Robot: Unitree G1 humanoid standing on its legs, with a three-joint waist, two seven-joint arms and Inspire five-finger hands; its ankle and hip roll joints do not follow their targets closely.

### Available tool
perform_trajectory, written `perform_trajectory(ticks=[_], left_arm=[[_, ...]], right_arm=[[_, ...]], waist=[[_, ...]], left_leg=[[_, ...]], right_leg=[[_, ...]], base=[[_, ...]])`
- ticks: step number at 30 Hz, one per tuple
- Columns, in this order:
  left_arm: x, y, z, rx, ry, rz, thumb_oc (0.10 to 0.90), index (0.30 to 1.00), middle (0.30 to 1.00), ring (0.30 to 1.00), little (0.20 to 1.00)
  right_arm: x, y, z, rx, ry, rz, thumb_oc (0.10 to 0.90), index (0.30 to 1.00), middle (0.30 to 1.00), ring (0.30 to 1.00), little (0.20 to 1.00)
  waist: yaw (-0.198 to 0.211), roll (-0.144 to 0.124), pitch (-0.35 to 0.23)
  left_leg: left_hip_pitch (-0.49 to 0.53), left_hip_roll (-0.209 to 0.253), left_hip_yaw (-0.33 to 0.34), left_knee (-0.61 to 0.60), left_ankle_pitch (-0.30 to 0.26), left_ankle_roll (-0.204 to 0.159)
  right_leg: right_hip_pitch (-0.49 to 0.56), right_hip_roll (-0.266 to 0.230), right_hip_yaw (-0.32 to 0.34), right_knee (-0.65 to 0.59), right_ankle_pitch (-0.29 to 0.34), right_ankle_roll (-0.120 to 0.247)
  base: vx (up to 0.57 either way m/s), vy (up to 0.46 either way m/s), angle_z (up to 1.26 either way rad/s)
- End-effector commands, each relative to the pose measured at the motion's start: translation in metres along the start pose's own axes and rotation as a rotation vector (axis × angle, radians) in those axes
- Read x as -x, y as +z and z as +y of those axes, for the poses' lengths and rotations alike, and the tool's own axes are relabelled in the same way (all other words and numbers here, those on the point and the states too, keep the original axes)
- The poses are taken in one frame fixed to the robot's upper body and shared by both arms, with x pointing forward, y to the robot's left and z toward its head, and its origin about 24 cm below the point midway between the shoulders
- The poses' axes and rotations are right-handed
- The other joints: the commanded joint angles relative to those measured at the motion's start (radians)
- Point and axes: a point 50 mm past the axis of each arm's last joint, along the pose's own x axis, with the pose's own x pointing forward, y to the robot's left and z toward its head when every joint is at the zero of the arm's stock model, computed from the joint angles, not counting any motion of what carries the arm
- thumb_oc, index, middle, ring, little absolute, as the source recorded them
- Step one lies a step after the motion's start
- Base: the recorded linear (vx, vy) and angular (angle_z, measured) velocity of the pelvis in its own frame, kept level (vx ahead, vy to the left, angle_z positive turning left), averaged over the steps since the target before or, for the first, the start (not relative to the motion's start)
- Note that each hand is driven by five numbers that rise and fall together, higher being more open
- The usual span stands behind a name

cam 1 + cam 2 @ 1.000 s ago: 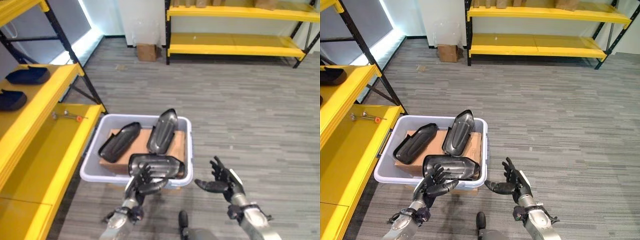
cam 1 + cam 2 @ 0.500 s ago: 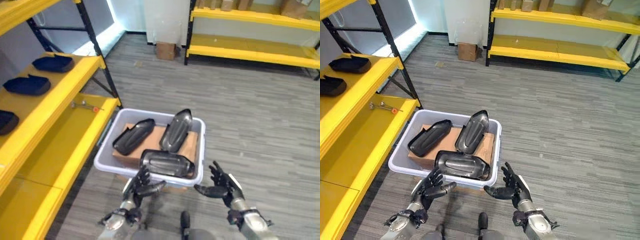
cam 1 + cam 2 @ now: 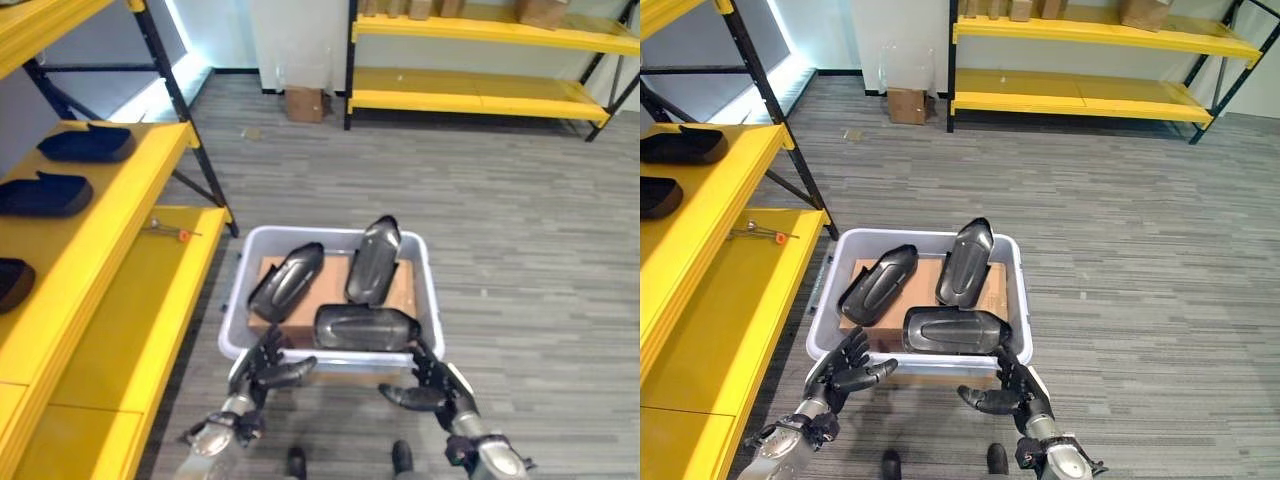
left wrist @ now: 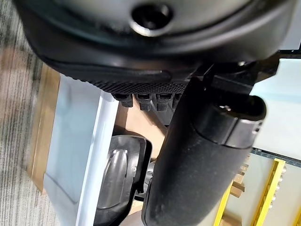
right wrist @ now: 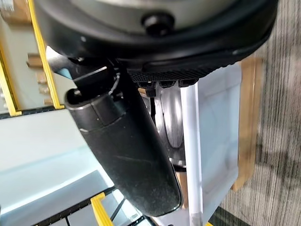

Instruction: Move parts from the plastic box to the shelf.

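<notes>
Glossy black moulded plastic parts (image 3: 362, 327) lying in pale grey plastic box (image 3: 330, 362) | left hand (image 3: 268, 367), right hand (image 3: 428, 386) hovering, fingers spread

The floor (image 3: 1140, 230) is grey, laid in narrow striped planks. A yellow rack with dark posts (image 3: 1090, 95) stands along the far white wall (image 3: 900, 30), with a small cardboard box (image 3: 906, 104) on the floor beside it. Bright light falls on the floor at the far left corner (image 3: 770, 90).
</notes>
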Motion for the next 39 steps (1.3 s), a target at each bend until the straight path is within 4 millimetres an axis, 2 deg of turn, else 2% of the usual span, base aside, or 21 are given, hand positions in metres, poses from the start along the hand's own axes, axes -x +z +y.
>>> perform_trajectory(ticks=[1,6,7,8,10,11,12,13,15,16,17,19,20,21,25,28,30,34,36,37,39], left_arm=[[-0.013,0.044,-0.023,-0.013,-0.099,-0.232,0.9,1.0,1.0,1.0,1.0],[-0.011,0.045,-0.02,-0.017,-0.097,-0.236,0.9,1.0,1.0,1.0,1.0],[-0.009,0.044,-0.018,-0.018,-0.1,-0.232,0.9,1.0,1.0,1.0,1.0],[-0.009,0.044,-0.018,-0.018,-0.1,-0.232,0.9,1.0,1.0,1.0,1.0],[-0.006,0.045,-0.017,-0.019,-0.108,-0.233,0.9,1.0,1.0,1.0,1.0],[-0.006,0.045,-0.017,-0.019,-0.108,-0.233,0.9,1.0,1.0,1.0,1.0],[-0.005,0.044,-0.017,-0.018,-0.117,-0.232,0.9,1.0,1.0,1.0,1.0],[-0.005,0.044,-0.017,-0.018,-0.117,-0.232,0.9,1.0,1.0,1.0,1.0],[-0.004,0.044,-0.018,-0.021,-0.13,-0.23,0.9,1.0,1.0,1.0,1.0],[-0.004,0.044,-0.018,-0.021,-0.13,-0.23,0.9,1.0,1.0,1.0,1.0],[-0.003,0.041,-0.02,-0.026,-0.149,-0.214,0.9,1.0,1.0,1.0,1.0],[-0.004,0.041,-0.023,-0.034,-0.17,-0.206,0.9,1.0,1.0,1.0,1.0],[-0.004,0.041,-0.023,-0.034,-0.17,-0.206,0.9,1.0,1.0,1.0,1.0],[-0.005,0.042,-0.026,-0.039,-0.187,-0.205,0.9,1.0,1.0,1.0,1.0],[-0.008,0.049,-0.033,-0.042,-0.211,-0.219,0.9,1.0,1.0,1.0,1.0],[-0.01,0.054,-0.035,-0.044,-0.215,-0.232,0.9,1.0,1.0,1.0,1.0],[-0.011,0.055,-0.035,-0.047,-0.215,-0.232,0.9,1.0,1.0,1.0,1.0],[-0.012,0.062,-0.039,-0.044,-0.228,-0.255,0.9,1.0,1.0,1.0,1.0],[-0.013,0.064,-0.04,-0.042,-0.231,-0.26,0.9,1.0,1.0,1.0,1.0],[-0.013,0.067,-0.042,-0.039,-0.233,-0.271,0.9,1.0,1.0,1.0,1.0],[-0.014,0.068,-0.042,-0.04,-0.233,-0.273,0.9,1.0,1.0,1.0,1.0]], right_arm=[[-0.015,0.062,-0.002,0.052,0.038,-0.275,0.9,1.0,1.0,1.0,1.0],[-0.013,0.069,-0.001,0.08,0.057,-0.302,0.9,1.0,1.0,1.0,1.0],[-0.011,0.086,0.001,0.127,0.08,-0.372,0.9,1.0,1.0,1.0,1.0],[-0.011,0.086,0.001,0.127,0.08,-0.372,0.9,1.0,1.0,1.0,1.0],[-0.007,0.112,0.001,0.214,0.086,-0.477,0.9,1.0,1.0,1.0,1.0],[-0.007,0.112,0.001,0.215,0.086,-0.477,0.9,1.0,1.0,1.0,1.0],[-0.003,0.135,0.001,0.282,0.086,-0.58,0.9,1.0,1.0,1.0,1.0],[-0.002,0.135,0.001,0.282,0.086,-0.58,0.9,1.0,1.0,1.0,1.0],[0.001,0.158,0.004,0.332,0.086,-0.677,0.9,1.0,1.0,1.0,1.0],[0.001,0.158,0.004,0.332,0.086,-0.677,0.9,1.0,1.0,1.0,1.0],[0.001,0.178,0.009,0.385,0.092,-0.756,0.9,1.0,1.0,1.0,1.0],[-0.002,0.199,0.016,0.437,0.1,-0.833,0.9,1.0,1.0,1.0,1.0],[-0.002,0.199,0.016,0.437,0.1,-0.833,0.9,1.0,1.0,1.0,1.0],[-0.008,0.215,0.022,0.448,0.093,-0.885,0.9,1.0,1.0,1.0,1.0],[-0.025,0.243,0.037,0.475,0.069,-0.956,0.9,1.0,1.0,1.0,1.0],[-0.039,0.261,0.047,0.476,0.045,-0.978,0.9,1.0,1.0,1.0,1.0],[-0.043,0.266,0.052,0.495,0.037,-0.981,0.9,1.0,1.0,1.0,1.0],[-0.057,0.299,0.056,0.567,-0.058,-1.013,0.9,1.0,1.0,1.0,1.0],[-0.059,0.305,0.057,0.577,-0.074,-1.019,0.9,1.0,1.0,1.0,1.0],[-0.06,0.317,0.058,0.599,-0.103,-1.036,0.9,1.0,1.0,1.0,1.0],[-0.063,0.324,0.057,0.63,-0.138,-1.034,0.9,1.0,1.0,1.0,1.0]], waist=[[0.004,0.018,-0.038],[0.0,0.019,-0.039],[-0.004,0.021,-0.036],[-0.004,0.021,-0.037],[-0.007,0.023,-0.03],[-0.007,0.023,-0.03],[-0.008,0.025,-0.022],[-0.008,0.026,-0.023],[-0.006,0.028,-0.013],[-0.006,0.028,-0.014],[0.0,0.031,0.0],[0.011,0.033,0.019],[0.011,0.033,0.019],[0.018,0.037,0.042],[0.038,0.046,0.092],[0.053,0.053,0.127],[0.059,0.056,0.137],[0.075,0.068,0.178],[0.078,0.07,0.184],[0.083,0.072,0.198],[0.087,0.074,0.208]], left_leg=[[-0.022,0.072,0.009,0.143,-0.045,-0.025],[-0.015,0.077,0.023,0.134,-0.041,-0.03],[-0.015,0.082,0.028,0.124,-0.036,-0.033],[-0.015,0.082,0.028,0.124,-0.036,-0.033],[-0.021,0.089,0.027,0.116,-0.029,-0.037],[-0.021,0.09,0.027,0.116,-0.029,-0.037],[-0.029,0.093,0.022,0.113,-0.023,-0.039],[-0.03,0.093,0.022,0.113,-0.023,-0.039],[-0.044,0.097,0.012,0.113,-0.019,-0.041],[-0.045,0.098,0.011,0.113,-0.019,-0.041],[-0.063,0.101,0.002,0.117,-0.017,-0.042],[-0.09,0.103,-0.013,0.129,-0.017,-0.042],[-0.09,0.103,-0.013,0.129,-0.017,-0.042],[-0.122,0.104,-0.025,0.147,-0.019,-0.042],[-0.185,0.103,-0.046,0.18,-0.022,-0.041],[-0.221,0.1,-0.055,0.195,-0.024,-0.04],[-0.231,0.098,-0.058,0.198,-0.025,-0.039],[-0.283,0.091,-0.067,0.217,-0.026,-0.038],[-0.29,0.089,-0.069,0.218,-0.025,-0.037],[-0.305,0.087,-0.07,0.223,-0.025,-0.037],[-0.317,0.083,-0.071,0.229,-0.027,-0.037]], right_leg=[[0.0,0.02,0.027,0.078,-0.032,0.045],[-0.005,0.018,0.029,0.061,-0.026,0.052],[-0.015,0.022,0.032,0.056,-0.025,0.052],[-0.015,0.022,0.033,0.056,-0.025,0.052],[-0.025,0.028,0.029,0.056,-0.032,0.049],[-0.025,0.028,0.029,0.056,-0.032,0.049],[-0.034,0.032,0.025,0.059,-0.036,0.047],[-0.035,0.032,0.025,0.06,-0.036,0.047],[-0.049,0.037,0.02,0.068,-0.044,0.043],[-0.05,0.037,0.02,0.069,-0.044,0.043],[-0.065,0.042,0.011,0.082,-0.055,0.037],[-0.085,0.044,0.004,0.102,-0.065,0.03],[-0.085,0.044,0.004,0.102,-0.065,0.03],[-0.116,0.047,-0.003,0.127,-0.074,0.027],[-0.184,0.052,-0.007,0.178,-0.082,0.022],[-0.224,0.055,-0.007,0.206,-0.087,0.02],[-0.236,0.055,-0.005,0.212,-0.086,0.02],[-0.282,0.051,-0.007,0.23,-0.082,0.021],[-0.29,0.051,-0.008,0.231,-0.081,0.021],[-0.302,0.049,-0.009,0.237,-0.079,0.021],[-0.311,0.049,-0.009,0.243,-0.079,0.02]], base=[[0.11,0.015,-0.18],[0.07,-0.014,-0.09],[0.06,-0.024,-0.1],[0.08,-0.036,-0.11],[0.05,-0.037,-0.09],[0.05,-0.052,-0.04],[0.0,0.0,0.0],[0.01,-0.044,0.03],[-0.01,-0.034,0.05],[-0.05,-0.053,0.05],[-0.06,-0.058,0.04],[-0.08,-0.059,0.14],[-0.13,-0.043,0.24],[-0.12,-0.036,0.25],[-0.15,-0.037,0.14],[-0.11,-0.008,0.08],[-0.07,0.005,0.09],[-0.09,0.017,0.04],[-0.05,0.016,0.07],[-0.03,0.02,0.05],[-0.04,0.024,0.07]])
